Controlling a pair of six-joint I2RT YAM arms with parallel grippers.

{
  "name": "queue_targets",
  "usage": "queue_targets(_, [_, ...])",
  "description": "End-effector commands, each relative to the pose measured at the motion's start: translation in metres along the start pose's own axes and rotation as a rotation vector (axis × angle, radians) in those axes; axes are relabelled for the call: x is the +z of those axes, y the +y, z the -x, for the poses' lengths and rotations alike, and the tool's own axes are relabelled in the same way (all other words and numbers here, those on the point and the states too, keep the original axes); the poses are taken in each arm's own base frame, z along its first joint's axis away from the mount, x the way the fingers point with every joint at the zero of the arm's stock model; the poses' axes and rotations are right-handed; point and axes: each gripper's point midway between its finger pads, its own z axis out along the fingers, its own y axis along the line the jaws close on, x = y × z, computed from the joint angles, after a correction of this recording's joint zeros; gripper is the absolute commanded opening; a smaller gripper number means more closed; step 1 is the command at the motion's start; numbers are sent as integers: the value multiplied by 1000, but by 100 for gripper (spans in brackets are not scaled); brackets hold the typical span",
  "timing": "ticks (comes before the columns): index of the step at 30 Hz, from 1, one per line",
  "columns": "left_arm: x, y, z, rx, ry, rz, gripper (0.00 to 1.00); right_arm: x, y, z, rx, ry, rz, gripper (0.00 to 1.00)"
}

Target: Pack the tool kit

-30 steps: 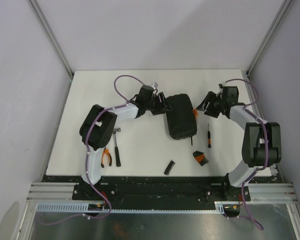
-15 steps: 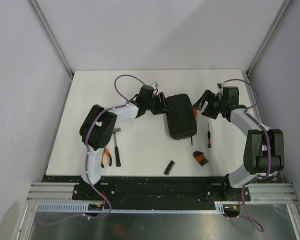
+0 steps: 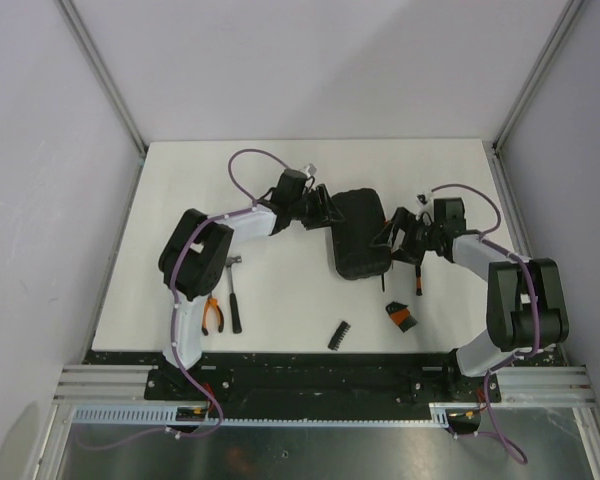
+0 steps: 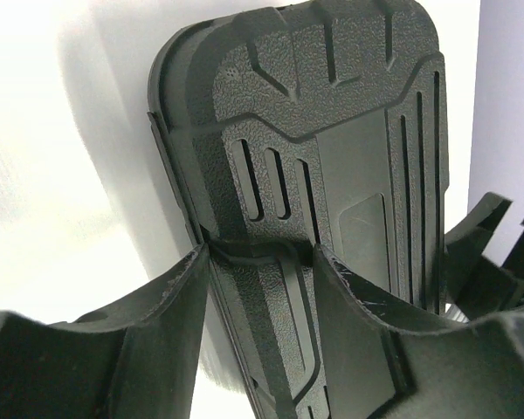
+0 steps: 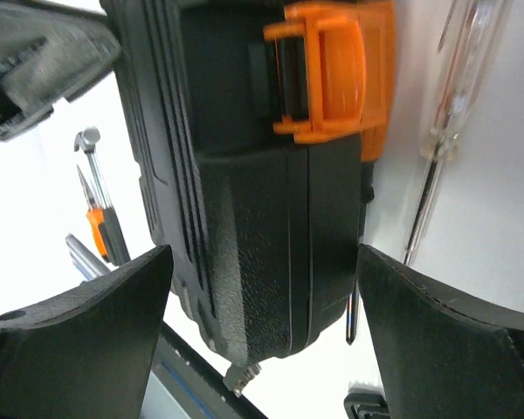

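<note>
The black tool kit case (image 3: 360, 232) lies closed on the white table, its orange latch (image 5: 327, 70) on the right edge. My left gripper (image 3: 325, 212) is open, its fingers (image 4: 157, 323) straddling the case's left edge (image 4: 332, 131). My right gripper (image 3: 390, 240) is open wide, its jaws either side of the case's latch edge (image 5: 262, 262) without touching it. A screwdriver (image 3: 417, 272) lies right of the case, and it also shows in the right wrist view (image 5: 454, 105). A hammer (image 3: 233, 290) and orange-handled pliers (image 3: 212, 313) lie at the near left.
A black bit strip (image 3: 339, 335) and a small black-and-orange piece (image 3: 401, 316) lie near the front edge. Grey walls and metal posts enclose the table on three sides.
My right gripper has swung left and nearer, from beside the case's far right corner to astride its latch edge. The left gripper has stayed at the left edge.
</note>
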Motion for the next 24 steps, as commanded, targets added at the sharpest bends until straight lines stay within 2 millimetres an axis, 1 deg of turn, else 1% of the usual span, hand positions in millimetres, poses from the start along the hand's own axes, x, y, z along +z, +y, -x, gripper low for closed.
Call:
queue_targets(1, [8, 50, -49, -17, 152, 143, 51, 3, 13, -22, -17, 58, 120, 89])
queue_targets(3, [9, 51, -52, -27, 164, 141, 50, 5, 20, -22, -34, 44, 174, 87])
queue_targets(5, [9, 52, -57, -44, 180, 137, 50, 5, 24, -24, -35, 37, 205, 86])
queue_targets(8, [10, 49, -62, -63, 201, 120, 48, 6, 23, -27, -26, 34, 232, 83])
queue_targets(12, [12, 45, -67, -71, 221, 104, 46, 7, 26, -25, -9, 18, 287, 76])
queue_targets(14, [12, 42, -68, -69, 227, 93, 44, 9, 29, -23, 1, 14, 304, 66])
queue_targets(16, [12, 40, -69, -67, 228, 87, 43, 8, 33, -21, 9, 8, 320, 52])
queue_targets(18, [10, 37, -67, -66, 220, 84, 43, 5, 37, -17, 3, -11, 320, 40])
queue_targets(19, [9, 36, -65, -63, 215, 82, 43, 2, 40, -14, -5, -25, 314, 35])
queue_targets(21, [7, 33, -62, -55, 203, 79, 46, -4, 43, -9, -25, -58, 291, 27])
queue_targets(24, [2, 26, -53, -37, 174, 73, 54, -13, 48, -1, -54, -89, 249, 14])
